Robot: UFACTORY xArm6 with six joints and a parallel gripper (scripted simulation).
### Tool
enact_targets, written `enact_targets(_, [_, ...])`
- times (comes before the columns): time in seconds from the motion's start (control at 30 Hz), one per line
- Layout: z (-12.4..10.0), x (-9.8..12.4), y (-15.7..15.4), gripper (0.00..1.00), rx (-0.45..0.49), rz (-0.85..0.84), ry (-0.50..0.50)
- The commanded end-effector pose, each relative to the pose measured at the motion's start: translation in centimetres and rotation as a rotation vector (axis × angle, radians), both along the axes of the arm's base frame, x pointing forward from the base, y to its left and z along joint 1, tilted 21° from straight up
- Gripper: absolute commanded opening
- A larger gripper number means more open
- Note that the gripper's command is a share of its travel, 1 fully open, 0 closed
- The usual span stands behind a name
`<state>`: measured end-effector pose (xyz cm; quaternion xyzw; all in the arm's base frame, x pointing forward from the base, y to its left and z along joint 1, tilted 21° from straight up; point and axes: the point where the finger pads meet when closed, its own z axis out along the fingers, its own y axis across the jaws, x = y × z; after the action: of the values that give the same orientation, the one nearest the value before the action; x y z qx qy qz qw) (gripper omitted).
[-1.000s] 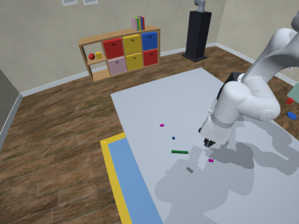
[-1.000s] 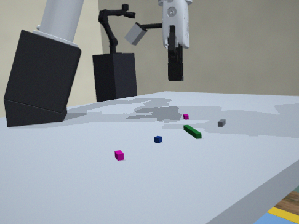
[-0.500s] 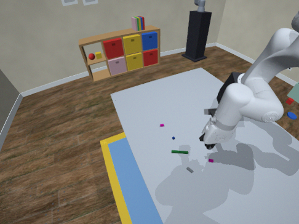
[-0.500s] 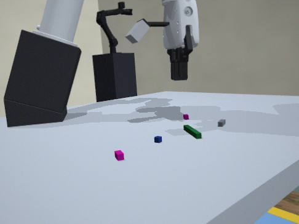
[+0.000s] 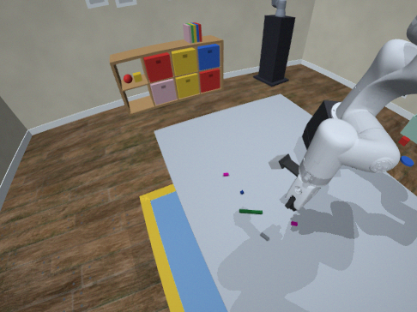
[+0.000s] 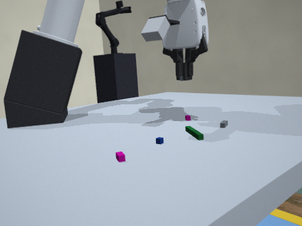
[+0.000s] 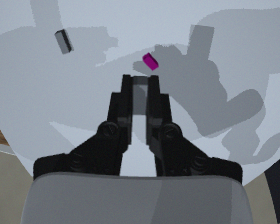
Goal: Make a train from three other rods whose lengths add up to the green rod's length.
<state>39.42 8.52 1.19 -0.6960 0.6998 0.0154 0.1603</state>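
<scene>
Lowering carelessly could skew the held grey rod (image 6: 181, 79) (image 7: 140, 80) (its grip looks narrow), the fingers (image 5: 291, 204) (image 6: 184, 71) being clamped on it above the bench (image 5: 202, 141) (image 6: 77, 170) (image 7: 30, 85), beyond the green rod (image 5: 250, 212) (image 6: 194, 133).

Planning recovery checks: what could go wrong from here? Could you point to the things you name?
The grey rod (image 7: 140, 80) held in the fingers (image 5: 292, 205) (image 6: 184, 77) is well above the table; early release could make it bounce or roll.

The second grey rod (image 5: 264, 237) (image 6: 224, 124) (image 7: 63, 41) lies askew to the green rod (image 5: 250, 212) (image 6: 194, 133); joining without realigning might bend the train.
</scene>
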Motion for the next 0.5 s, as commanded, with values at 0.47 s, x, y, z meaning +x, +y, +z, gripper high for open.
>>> enact_targets(0.47, [0.46,0.37,0.88,0.04,-0.102,0.543,-0.173])
